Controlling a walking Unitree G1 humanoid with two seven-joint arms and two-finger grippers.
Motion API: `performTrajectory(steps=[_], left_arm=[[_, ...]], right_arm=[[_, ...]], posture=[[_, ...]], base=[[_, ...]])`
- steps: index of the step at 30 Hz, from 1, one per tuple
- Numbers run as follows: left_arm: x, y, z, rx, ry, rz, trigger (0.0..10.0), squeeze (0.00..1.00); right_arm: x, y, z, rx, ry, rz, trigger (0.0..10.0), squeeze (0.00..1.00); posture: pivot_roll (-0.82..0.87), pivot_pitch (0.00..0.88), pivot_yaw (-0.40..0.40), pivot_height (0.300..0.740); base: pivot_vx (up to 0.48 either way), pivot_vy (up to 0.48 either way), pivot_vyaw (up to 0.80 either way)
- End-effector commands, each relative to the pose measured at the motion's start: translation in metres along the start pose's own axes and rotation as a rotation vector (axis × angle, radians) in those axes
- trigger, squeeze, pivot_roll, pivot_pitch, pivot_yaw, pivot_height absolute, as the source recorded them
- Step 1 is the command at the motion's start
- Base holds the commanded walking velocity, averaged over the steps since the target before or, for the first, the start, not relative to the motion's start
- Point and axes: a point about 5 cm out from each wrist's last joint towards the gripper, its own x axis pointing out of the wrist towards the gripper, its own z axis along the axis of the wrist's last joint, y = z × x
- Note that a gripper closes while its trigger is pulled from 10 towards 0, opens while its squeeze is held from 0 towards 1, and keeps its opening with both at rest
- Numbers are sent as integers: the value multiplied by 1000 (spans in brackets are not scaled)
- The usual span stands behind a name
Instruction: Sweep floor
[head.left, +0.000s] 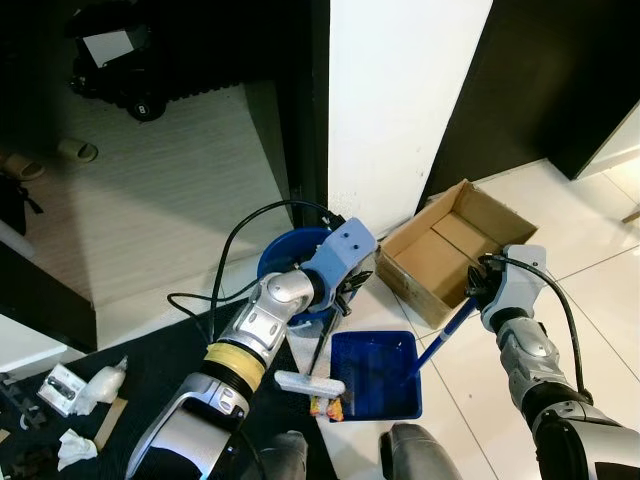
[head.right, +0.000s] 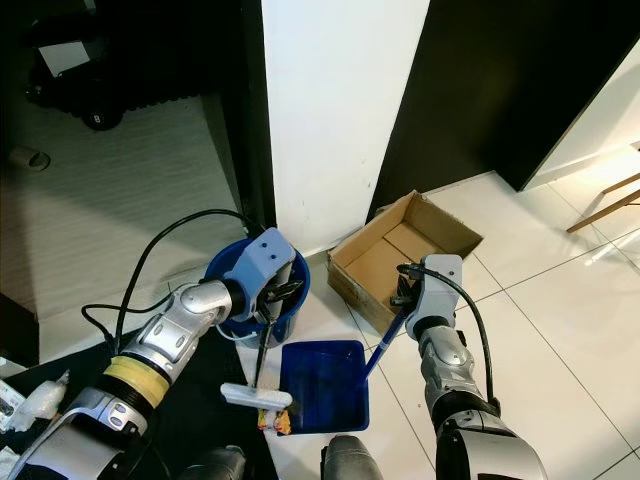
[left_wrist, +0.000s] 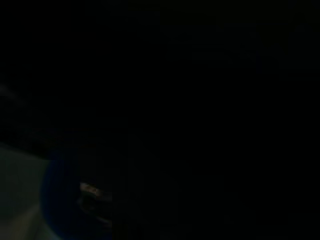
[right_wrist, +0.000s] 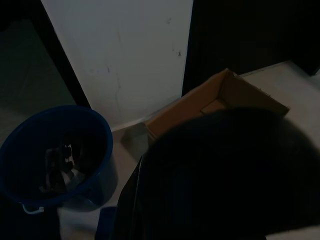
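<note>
My left gripper (head.left: 338, 298) hangs in front of the blue bucket (head.left: 272, 255) and is shut on the thin dark handle of a brush. The white brush head (head.left: 308, 383) rests on the floor at the left edge of the blue dustpan (head.left: 380, 385). An orange and yellow packet lies beside the brush head at the pan's lip. My right gripper (head.left: 474, 290) is shut on the dustpan's long blue handle (head.left: 440, 345), which slants up to the right. The pan lies flat on the white tiles. The left wrist view is almost black.
An open cardboard box (head.left: 450, 250) sits against the white pillar (head.left: 400, 100), right of the bucket (right_wrist: 55, 160). A dark mat (head.left: 150, 350) carries crumpled paper (head.left: 95, 385) at the lower left. My feet (head.left: 420, 450) stand just below the pan. White tiles (head.left: 600, 240) stretch to the right.
</note>
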Motion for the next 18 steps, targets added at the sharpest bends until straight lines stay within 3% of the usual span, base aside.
performTrajectory(steps=[1, 2, 4, 10, 13, 18], left_arm=[[-15, 20, -7, 151, 61, 19, 10000, 0], [-15, 20, -7, 151, 61, 19, 10000, 0], [-27, 36, -15, 244, 115, 42, 10000, 0], [-39, 50, -23, 293, 153, 64, 10000, 0], [-40, 37, -25, 352, 135, -72, 10000, 0], [-34, 20, -22, 358, 68, -209, 10000, 0]], right_arm=[[-8, 2, -19, 14, 83, 10, 0, 0], [-8, 2, -19, 14, 83, 10, 0, 0], [-8, 2, -19, 13, 83, 13, 0, 0], [-7, 3, -18, 13, 84, 18, 0, 0], [-7, 4, -18, 14, 82, 21, 0, 0], [-7, 3, -17, 12, 82, 22, 0, 0]], posture=[[48, 83, -19, 740], [48, 83, -19, 740], [48, 83, -19, 740], [54, 82, -22, 740], [51, 83, -22, 740], [48, 87, -26, 740]], base=[[0, 0, 0], [0, 0, 0], [0, 0, 0], [0, 0, 0], [0, 0, 0], [0, 0, 0]])
